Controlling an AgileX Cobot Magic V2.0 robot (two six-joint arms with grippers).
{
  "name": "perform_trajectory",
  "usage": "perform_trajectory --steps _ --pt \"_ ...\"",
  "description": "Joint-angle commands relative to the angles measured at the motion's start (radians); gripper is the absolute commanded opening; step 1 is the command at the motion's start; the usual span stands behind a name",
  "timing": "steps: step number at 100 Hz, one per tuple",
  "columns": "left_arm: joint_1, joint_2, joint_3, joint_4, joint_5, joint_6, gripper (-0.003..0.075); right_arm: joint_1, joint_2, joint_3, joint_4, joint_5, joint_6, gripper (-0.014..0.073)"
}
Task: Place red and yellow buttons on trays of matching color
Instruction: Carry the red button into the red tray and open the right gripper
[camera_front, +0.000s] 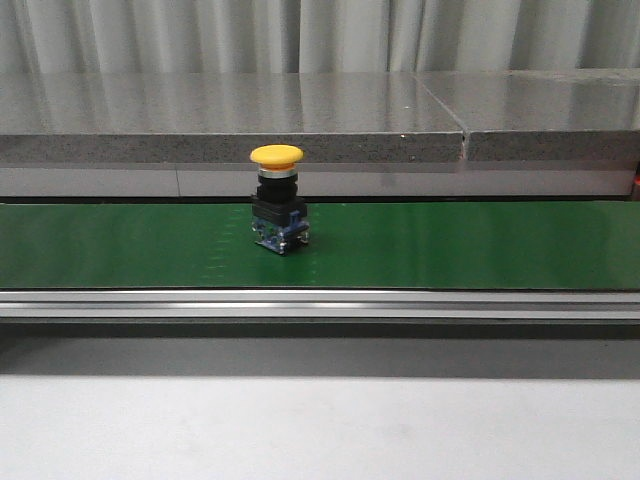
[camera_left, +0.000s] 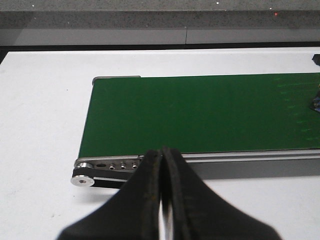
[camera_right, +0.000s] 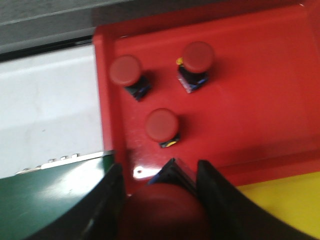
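Item: red button (camera_right: 165, 212), clamped between the right gripper (camera_right: 162, 200) fingers, poised over the near edge of the red tray (camera_right: 260, 75), which already holds three red buttons. Left gripper (camera_left: 162, 165): pressed closed, empty, near the belt's end. Yellow button (camera_front: 277, 200): upright on green conveyor (camera_front: 480, 245). Risks: a release this near the rim may tip the button onto the adjoining yellow tray (camera_right: 280, 205); the unattended yellow button may ride past.

A green conveyor belt (camera_front: 450, 245) runs across the front view, edged by a silver metal rail (camera_front: 320, 305) along its near side. It sits on a white table (camera_front: 320, 430). Behind stand a grey stone ledge (camera_front: 200, 115) and pale curtains (camera_front: 320, 35).
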Motion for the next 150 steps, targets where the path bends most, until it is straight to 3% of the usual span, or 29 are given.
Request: perform_trajectory --steps 1,15,48,94,104,116,123,150 --pt "-0.003 0.007 -0.026 -0.011 -0.072 -0.008 -0.0019 -0.034 0.006 -0.043 0.057 -0.091 0.005 0.0164" --pt "-0.003 0.007 -0.026 -0.011 -0.072 -0.008 -0.0019 -0.047 0.117 -0.088 0.064 -0.150 0.005 0.0164" --pt "-0.003 0.007 -0.026 -0.011 -0.072 -0.008 -0.0019 -0.045 0.368 -0.258 0.072 -0.086 0.005 0.0164" --pt "-0.003 0.007 -0.026 -0.011 -0.072 -0.008 -0.0019 -0.045 0.461 -0.267 0.093 -0.088 0.004 0.0168" --pt "-0.003 0.007 -0.026 -0.011 -0.072 -0.008 -0.0019 -0.045 0.460 -0.267 0.093 -0.075 0.004 0.0257" --pt "-0.003 0.007 -0.026 -0.011 -0.072 -0.008 -0.0019 -0.045 0.460 -0.271 0.093 -0.069 0.003 0.0532" --pt "-0.003 0.007 -0.026 -0.011 -0.072 -0.008 -0.0019 -0.045 0.460 -0.285 0.093 -0.061 -0.002 0.0650" --pt "-0.003 0.007 -0.026 -0.011 -0.072 -0.008 -0.0019 -0.046 0.398 -0.367 0.098 -0.034 -0.004 0.0644"
